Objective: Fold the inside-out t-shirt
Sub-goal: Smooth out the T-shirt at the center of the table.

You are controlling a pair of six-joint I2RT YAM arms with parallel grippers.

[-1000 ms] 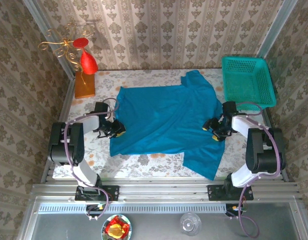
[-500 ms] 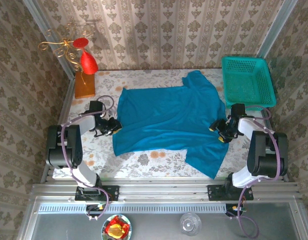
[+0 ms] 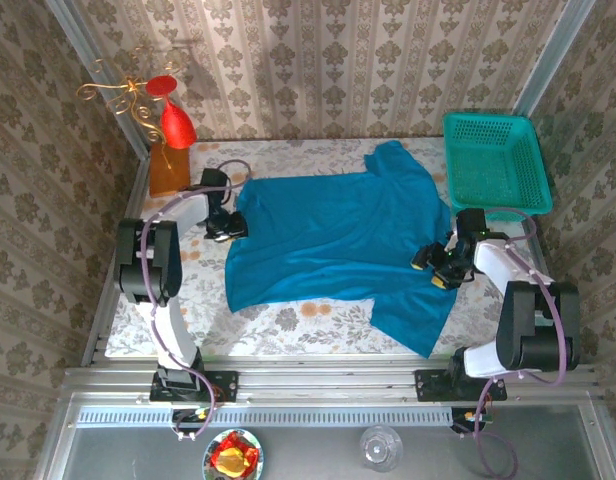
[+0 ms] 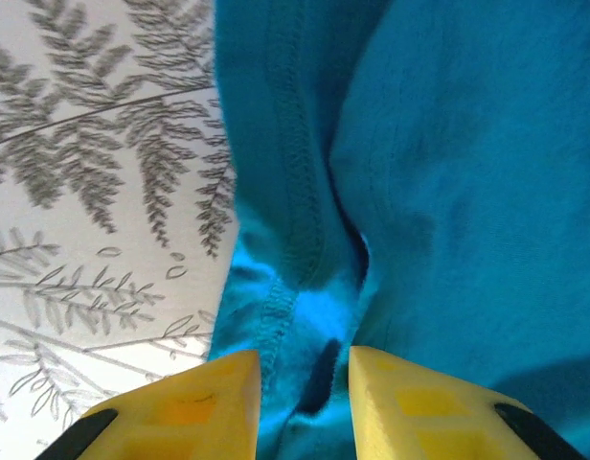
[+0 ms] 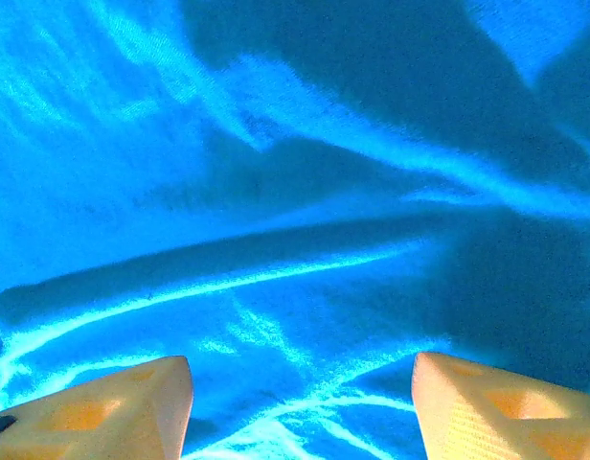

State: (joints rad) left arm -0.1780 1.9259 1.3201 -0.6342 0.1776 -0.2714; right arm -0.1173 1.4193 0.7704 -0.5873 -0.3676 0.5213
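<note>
Left gripper (image 3: 226, 225) sits at the t-shirt's (image 3: 333, 235) left edge, toward the far left part of the table (image 3: 288, 318). In the left wrist view its yellow fingers (image 4: 194, 402) stand close together with a bunched fold of the stitched hem (image 4: 295, 182) running down into the narrow gap between them. Whether they press the cloth or merely flank it cannot be told.

Right gripper (image 3: 438, 262) rests over the shirt's right side. Its fingertips (image 5: 113, 398) are spread wide, with rippled blue cloth (image 5: 295, 220) lying beneath and nothing caught between them, so it is released.

The teal-blue t-shirt lies spread across the middle of the table, mostly flat with soft wrinkles. One sleeve (image 3: 393, 165) reaches toward the far edge, and a lower flap (image 3: 413, 315) stretches toward the near right corner. In the left wrist view the leaf-patterned table cover (image 4: 84, 192) shows bare just left of the hem.

A green mesh basket (image 3: 493, 160) stands at the far right corner, just beside the far sleeve. At the far left corner a gold wire stand with red ornaments (image 3: 168, 125) rises from a wooden block. In front of the near edge, past the arm bases, sit a small bowl with red and yellow contents (image 3: 233, 455) and a clear glass (image 3: 380, 447).
</note>
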